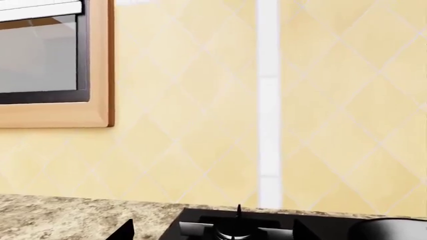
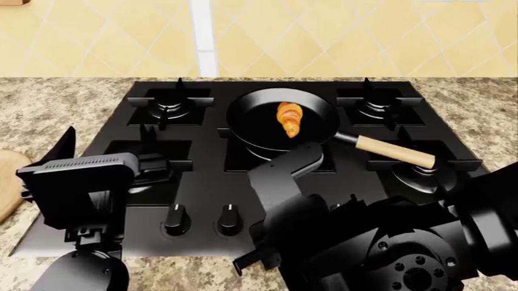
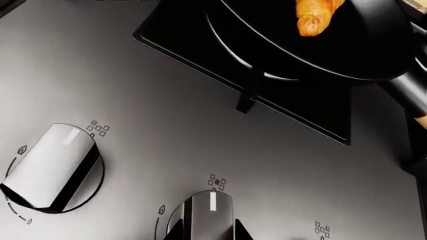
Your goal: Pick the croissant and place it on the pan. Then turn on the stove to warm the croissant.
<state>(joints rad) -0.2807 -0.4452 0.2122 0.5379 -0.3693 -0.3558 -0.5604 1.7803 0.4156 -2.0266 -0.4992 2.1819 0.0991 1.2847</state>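
Lying inside the pan (image 2: 263, 130), the croissant (image 2: 290, 119) rests on the black base a little toward the handle side of centre, clear of the rim. Its long axis runs roughly from the back wall toward the knob row, with the narrower tip pointing toward the knobs. In the right wrist view that same tip (image 3: 315, 17) shows above the pan's near rim (image 3: 287, 55).

The pan sits on the centre burner of the stove (image 2: 206, 182), its light wooden handle (image 2: 393, 151) angled away over the grate beside it and down toward the knob side.

The stove is set into a speckled worktop (image 2: 48, 97), with a yellow tiled wall (image 2: 324, 36) behind it. Beside the stove, on the side away from the pan handle, the edge of a round wooden board (image 2: 8, 182) shows on the worktop.

The right gripper (image 2: 279, 176) is down at the knob row; its fingertips are apart, on either side of a knob. In the right wrist view two knobs (image 3: 53, 167) lie close below the camera, one of them (image 3: 207, 215) at the frame edge.

The left gripper (image 2: 81, 176) hovers over the stove's edge nearest the board, holding nothing visible; its jaws' state cannot be told.
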